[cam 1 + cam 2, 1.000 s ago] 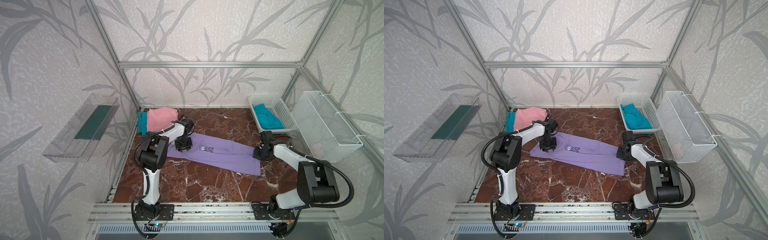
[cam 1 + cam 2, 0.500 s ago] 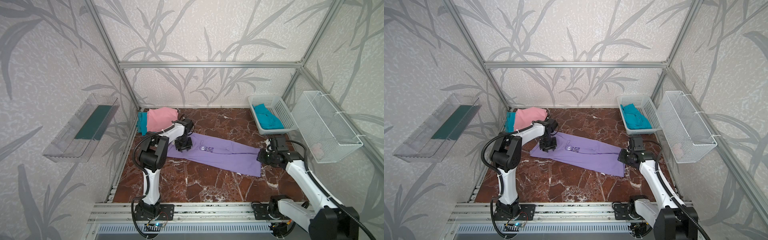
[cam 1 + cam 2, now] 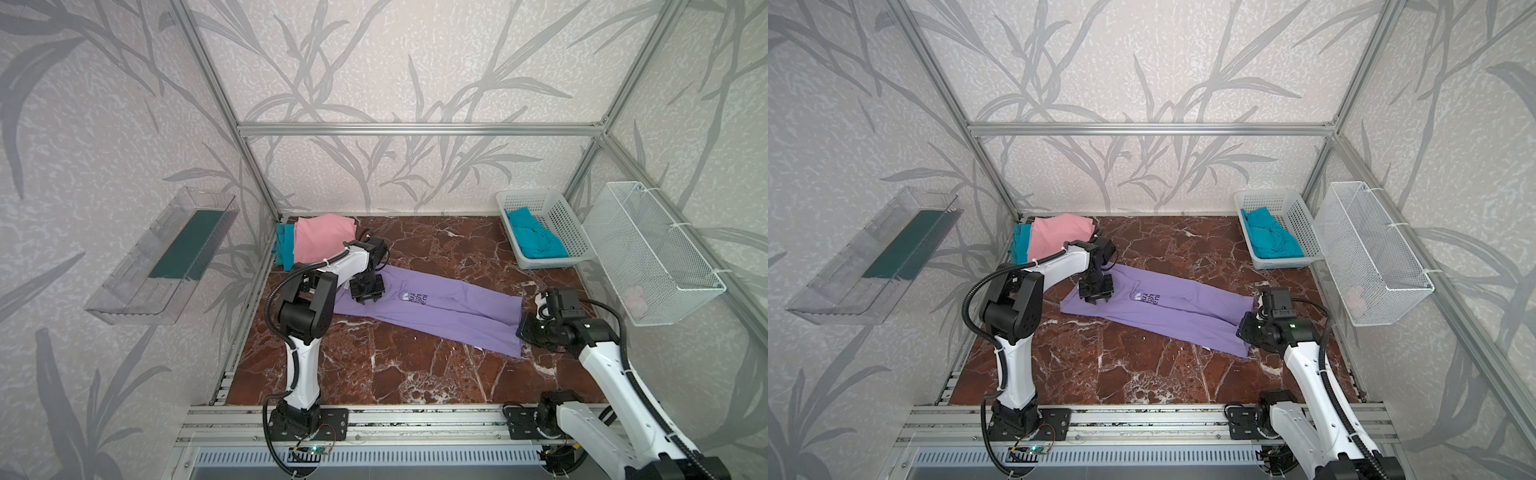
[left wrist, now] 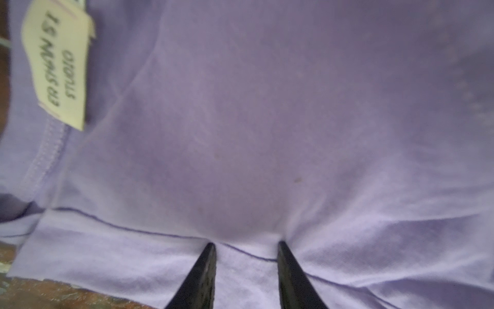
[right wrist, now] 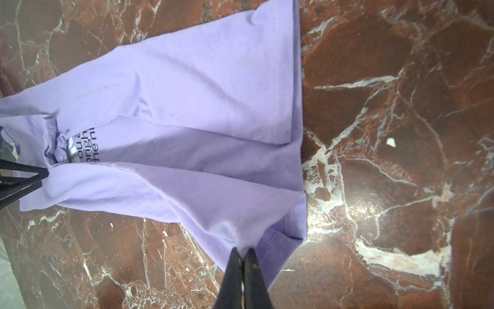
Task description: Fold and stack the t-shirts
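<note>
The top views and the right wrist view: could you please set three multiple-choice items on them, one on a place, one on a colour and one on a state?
1. Where does the crumpled teal t-shirt lie?
A) on a hanger
B) in the white basket
C) on a chair

2. What colour is the folded top t-shirt of the stack in the back-left corner?
A) yellow
B) white
C) pink

3. How is the right gripper?
A) shut on a corner of the lavender t-shirt
B) open, holding nothing
C) shut on a cup

Answers:
1 B: in both top views the teal cloth sits inside the basket walls.
2 C: the uppermost layer is plainly pink.
3 A: the right wrist view shows it pinched shut on the hem corner.
</note>
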